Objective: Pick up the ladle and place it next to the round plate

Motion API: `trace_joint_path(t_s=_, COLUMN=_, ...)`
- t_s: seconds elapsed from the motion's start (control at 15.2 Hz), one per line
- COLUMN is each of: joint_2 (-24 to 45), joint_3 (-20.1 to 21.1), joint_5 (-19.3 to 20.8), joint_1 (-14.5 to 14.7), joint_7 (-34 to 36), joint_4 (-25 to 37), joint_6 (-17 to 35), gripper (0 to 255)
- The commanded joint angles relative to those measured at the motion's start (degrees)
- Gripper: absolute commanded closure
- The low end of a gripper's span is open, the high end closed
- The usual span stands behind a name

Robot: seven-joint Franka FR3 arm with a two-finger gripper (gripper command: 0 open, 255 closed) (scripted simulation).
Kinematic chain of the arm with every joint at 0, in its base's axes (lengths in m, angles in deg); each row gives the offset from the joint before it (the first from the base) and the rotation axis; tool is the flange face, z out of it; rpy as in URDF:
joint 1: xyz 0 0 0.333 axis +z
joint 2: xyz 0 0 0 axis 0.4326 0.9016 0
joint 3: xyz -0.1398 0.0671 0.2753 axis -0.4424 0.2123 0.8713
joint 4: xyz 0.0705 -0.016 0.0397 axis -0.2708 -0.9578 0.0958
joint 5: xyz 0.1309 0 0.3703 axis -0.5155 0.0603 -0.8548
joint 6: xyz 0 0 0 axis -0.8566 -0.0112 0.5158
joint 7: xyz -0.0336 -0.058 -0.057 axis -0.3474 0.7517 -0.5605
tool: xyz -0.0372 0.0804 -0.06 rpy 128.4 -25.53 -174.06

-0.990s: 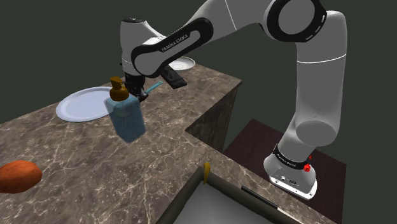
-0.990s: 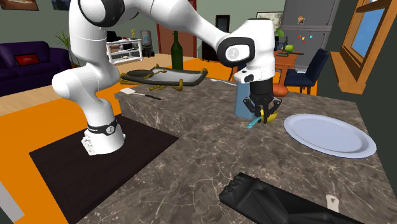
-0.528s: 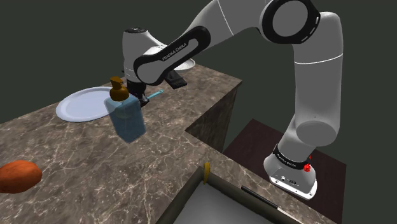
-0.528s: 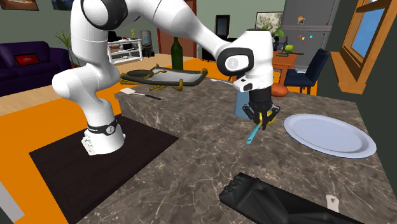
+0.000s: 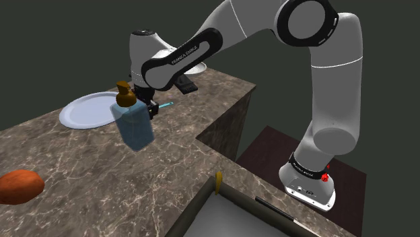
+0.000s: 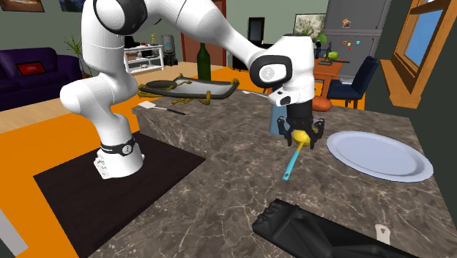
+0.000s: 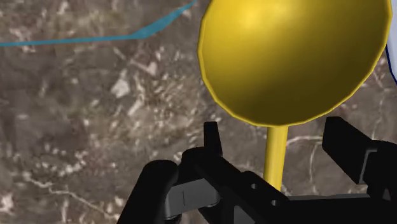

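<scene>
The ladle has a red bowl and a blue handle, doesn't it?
Not quite: the ladle has a yellow bowl, not a red one, as the wrist view shows plainly. Its handle is blue, as you said.

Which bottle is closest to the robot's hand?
The blue soap bottle with the brown pump, right beside the gripper; the tall green bottle stands far off.

The marbled brown countertop (image 5: 87, 168) bears two white round plates, a large one (image 5: 84, 112) and a smaller one (image 5: 196, 67), one translucent blue soap bottle (image 5: 134, 124) with a brown pump, and one ladle (image 6: 293, 160) with a yellow bowl and teal handle. There are also one orange-brown rounded lump (image 5: 20, 186), one dark tray (image 6: 187, 89) with yellow handles, and one dark green bottle (image 6: 203, 62).
</scene>
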Motion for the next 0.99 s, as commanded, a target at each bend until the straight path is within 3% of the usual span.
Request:
trace_joint_path(t_s=0.0, joint_2=0.0, joint_3=0.0, joint_5=0.0, joint_1=0.0, joint_7=0.0, joint_4=0.0, joint_6=0.0, gripper=0)
trace_joint_path(t_s=0.2, joint_2=0.0, joint_3=0.0, joint_5=0.0, joint_1=0.0, joint_7=0.0, joint_4=0.0, joint_6=0.0, gripper=0)
trace_joint_path(t_s=0.46, joint_2=-4.9, joint_3=1.2, joint_5=-2.4, joint_1=-1.2, joint_7=-1.4, joint_4=0.2, joint_6=-4.9, gripper=0)
trace_joint_path(t_s=0.92, joint_2=-4.9, joint_3=1.2, joint_5=-2.4, joint_1=-1.2, joint_7=-1.5, joint_4=0.2, joint_6=-4.9, gripper=0)
